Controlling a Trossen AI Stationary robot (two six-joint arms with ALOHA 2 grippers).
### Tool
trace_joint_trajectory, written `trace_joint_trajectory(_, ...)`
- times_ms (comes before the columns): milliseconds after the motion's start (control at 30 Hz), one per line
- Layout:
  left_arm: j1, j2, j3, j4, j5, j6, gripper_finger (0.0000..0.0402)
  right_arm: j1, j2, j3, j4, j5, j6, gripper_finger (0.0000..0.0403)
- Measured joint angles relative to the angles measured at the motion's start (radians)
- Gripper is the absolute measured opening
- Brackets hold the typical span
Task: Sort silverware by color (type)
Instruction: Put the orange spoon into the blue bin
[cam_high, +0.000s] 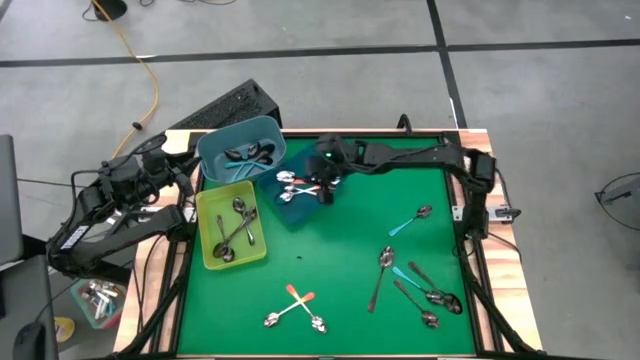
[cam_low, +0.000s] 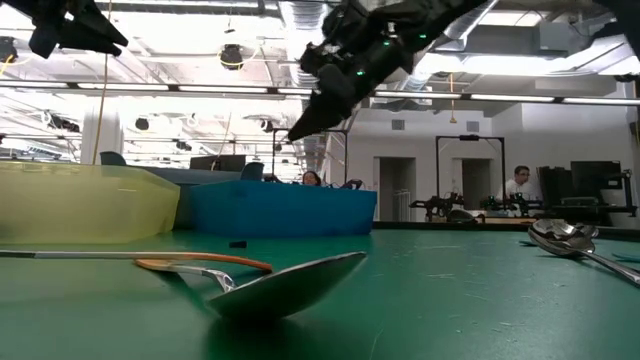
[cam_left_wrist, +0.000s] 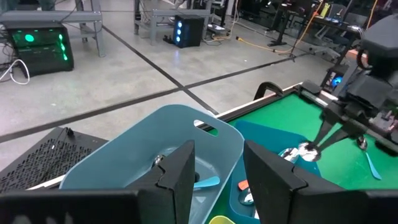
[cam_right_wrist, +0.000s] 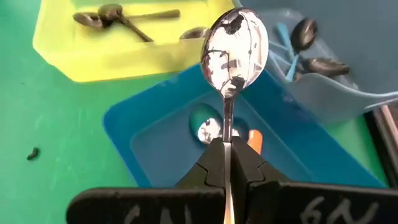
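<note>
My right gripper (cam_high: 320, 188) hangs over the dark blue tray (cam_high: 300, 212), shut on a spoon with a shiny bowl (cam_right_wrist: 235, 45); its handle colour is hidden. In that tray lie a spoon bowl (cam_right_wrist: 208, 129) and an orange handle (cam_right_wrist: 254, 140). Beside it, the light blue bin (cam_high: 243, 148) holds teal-handled spoons and the yellow bin (cam_high: 230, 228) holds plain metal spoons. More silverware lies on the green mat: two crossed orange spoons (cam_high: 297, 305), a teal spoon (cam_high: 410, 222) and several at the right (cam_high: 415, 285). My left gripper (cam_left_wrist: 217, 180) waits open off the table's far left corner. My right gripper pinches the spoon's stem just behind the bowl (cam_right_wrist: 227, 135) between its two fingers, which lie along the spoon. The fingers (cam_left_wrist: 329, 132) slant down from the table's far right side. The spoon is lifted clear above the dark blue tray, its bowl sticking out past the fingertips.
A black slatted box (cam_high: 232, 105) lies beyond the table's far left corner. In the low view a big spoon (cam_low: 290, 282) and an orange handle (cam_low: 205, 262) lie close to the camera. The mat's middle (cam_high: 330, 250) is bare green.
</note>
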Motion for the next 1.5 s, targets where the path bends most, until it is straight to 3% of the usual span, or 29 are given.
trace_joint_trajectory(267,0.000,0.000,0.000,0.001,-0.007,-0.007,0.0122,-0.031,-0.119,-0.210,0.283,-0.056,0.061,0.0011)
trace_joint_trajectory(467,0.000,0.000,0.000,0.001,-0.003,-0.024,0.0122,-0.045,-0.101,-0.233,0.489,-0.170,0.106,0.0011)
trace_joint_trajectory(767,0.000,0.000,0.000,0.002,-0.011,-0.015,0.0122,-0.059,-0.086,-0.237,0.372,-0.172,0.040,0.0011)
trace_joint_trajectory(1100,0.000,0.000,0.000,0.002,-0.035,-0.011,0.0122,-0.070,-0.020,-0.236,0.373,-0.199,0.052,0.0011)
trace_joint_trajectory(1500,0.000,0.000,0.000,0.002,-0.034,-0.011,0.0122,-0.062,-0.015,-0.236,0.383,-0.223,-0.070,0.0011)
